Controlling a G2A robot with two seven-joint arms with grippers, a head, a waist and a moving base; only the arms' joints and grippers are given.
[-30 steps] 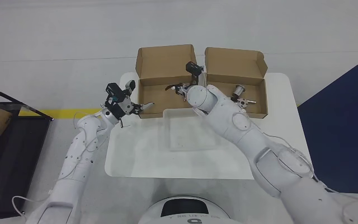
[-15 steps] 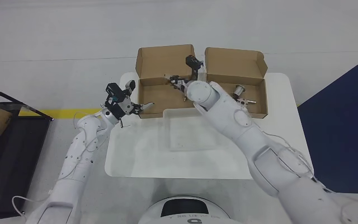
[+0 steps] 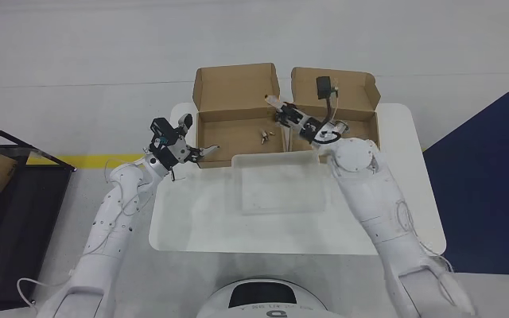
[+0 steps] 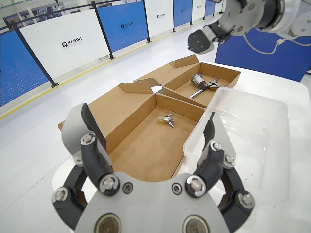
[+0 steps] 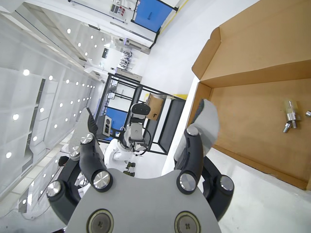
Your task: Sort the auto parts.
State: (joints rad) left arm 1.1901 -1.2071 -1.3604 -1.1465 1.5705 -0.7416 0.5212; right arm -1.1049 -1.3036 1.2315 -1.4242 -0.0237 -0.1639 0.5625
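Observation:
Two open cardboard boxes stand side by side at the table's back. The left box (image 3: pixel 227 131) (image 4: pixel 145 144) (image 5: pixel 245 107) holds small silver fittings (image 3: pixel 264 135) (image 4: pixel 166 120) (image 5: pixel 291 115). In the right box (image 3: pixel 362 135) (image 4: pixel 226 73) lie a larger flanged metal shaft (image 4: pixel 199 84) (image 3: pixel 340 127) and a small flange. My right gripper (image 3: pixel 279 110) (image 5: pixel 148 117) (image 4: pixel 201 43) hangs open and empty above the wall between the boxes. My left gripper (image 3: pixel 196 150) (image 4: pixel 150 129) stands open and empty at the left box's near left corner.
A clear plastic tray (image 3: pixel 238 163) (image 4: pixel 245 112) sits on the white table (image 3: pixel 382 222) just in front of the boxes. Both box lids are folded back behind them. A black rack (image 3: pixel 20 183) stands on the floor at the far left.
My right arm has swung back and to the right, away from over the left box, uncovering the small fittings on its floor. The left arm has not moved.

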